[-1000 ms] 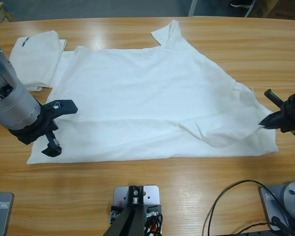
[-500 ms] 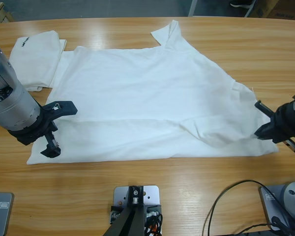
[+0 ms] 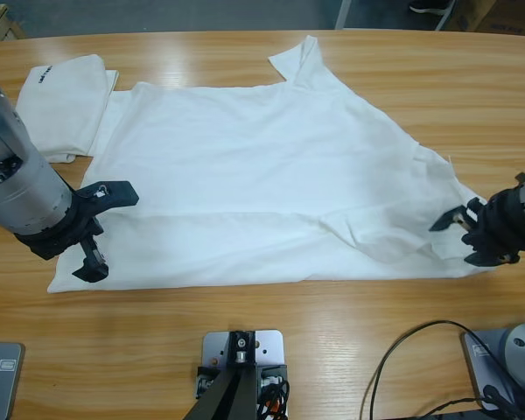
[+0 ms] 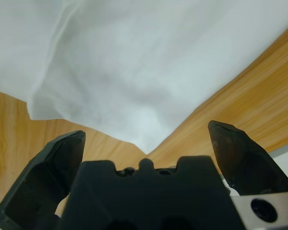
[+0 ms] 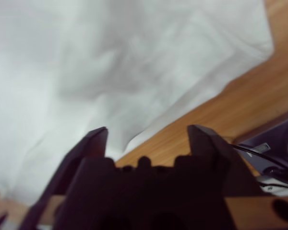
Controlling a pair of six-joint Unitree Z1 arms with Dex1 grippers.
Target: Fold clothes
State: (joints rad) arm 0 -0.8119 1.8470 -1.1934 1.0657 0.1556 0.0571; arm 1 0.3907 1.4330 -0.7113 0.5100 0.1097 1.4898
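Note:
A large white T-shirt (image 3: 262, 171) lies spread flat across the table, with a loose fold near its right hem. A second white T-shirt (image 3: 63, 103), folded and with a small black mark, rests at the far left. My left gripper (image 3: 102, 229) is open over the spread shirt's near-left corner. In the left wrist view that corner (image 4: 134, 96) points in between the left gripper's (image 4: 146, 136) jaws. My right gripper (image 3: 464, 238) is open at the shirt's near-right corner. The right wrist view shows the cloth edge (image 5: 134, 86) reaching in between the right gripper's (image 5: 149, 134) jaws.
Bare wooden tabletop (image 3: 332, 324) runs along the near side of the shirt and at the far right (image 3: 472, 96). A black cable (image 3: 402, 350) loops near the bottom right.
My right gripper has moved inward and down onto the shirt's near-right corner and has turned. The left gripper has barely shifted.

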